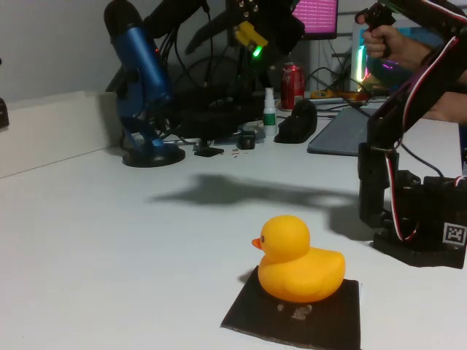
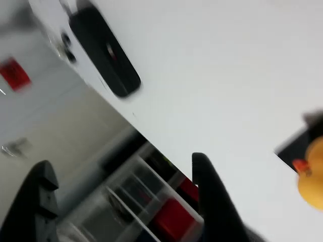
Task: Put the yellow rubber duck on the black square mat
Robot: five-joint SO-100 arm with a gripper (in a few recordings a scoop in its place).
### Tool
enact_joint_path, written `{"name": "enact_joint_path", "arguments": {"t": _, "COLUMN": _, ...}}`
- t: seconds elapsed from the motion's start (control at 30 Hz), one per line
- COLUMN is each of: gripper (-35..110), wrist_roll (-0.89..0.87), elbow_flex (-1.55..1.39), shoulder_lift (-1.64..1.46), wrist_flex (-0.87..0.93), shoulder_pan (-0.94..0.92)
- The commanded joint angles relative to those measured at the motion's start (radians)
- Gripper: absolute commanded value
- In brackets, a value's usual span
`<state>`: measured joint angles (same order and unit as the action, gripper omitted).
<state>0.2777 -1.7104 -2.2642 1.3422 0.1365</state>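
Fingers (image 2: 45,191) are seen in the wrist view spread wide apart, with nothing held or touched between them, raised well above the worktop (image 1: 109,240). In the fixed view the yellow rubber duck (image 1: 299,261) is seen sitting upright on the black square mat (image 1: 321,317), beak to the picture's left. The duck is judged light, soft and glossy, so somewhat slippery; if regrasped, it would best be pinched across the plump body, below the head.

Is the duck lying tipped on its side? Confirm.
No, in the fixed view the yellow rubber duck sits upright on the black square mat.
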Motion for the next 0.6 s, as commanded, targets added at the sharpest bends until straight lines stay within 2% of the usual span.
{"name": "enact_joint_path", "arguments": {"t": 0.0, "gripper": 31, "wrist_roll": -0.02, "elbow_flex": 0.035, "shoulder_lift": -0.037, "wrist_flex": 0.012, "shoulder_pan": -0.121}}
{"name": "enact_joint_path", "arguments": {"t": 0.13, "gripper": 31, "wrist_roll": -0.163, "elbow_flex": 0.029, "shoulder_lift": -0.037, "wrist_flex": 0.015, "shoulder_pan": -0.285}}
{"name": "enact_joint_path", "arguments": {"t": 0.27, "gripper": 31, "wrist_roll": -0.295, "elbow_flex": -0.003, "shoulder_lift": -0.04, "wrist_flex": 0.017, "shoulder_pan": -0.373}}
{"name": "enact_joint_path", "arguments": {"t": 0.4, "gripper": 28, "wrist_roll": -0.314, "elbow_flex": -0.176, "shoulder_lift": -0.166, "wrist_flex": 0.002, "shoulder_pan": -0.376}}
{"name": "enact_joint_path", "arguments": {"t": 0.57, "gripper": 15, "wrist_roll": -0.322, "elbow_flex": -0.436, "shoulder_lift": -0.472, "wrist_flex": -0.077, "shoulder_pan": -0.371}}
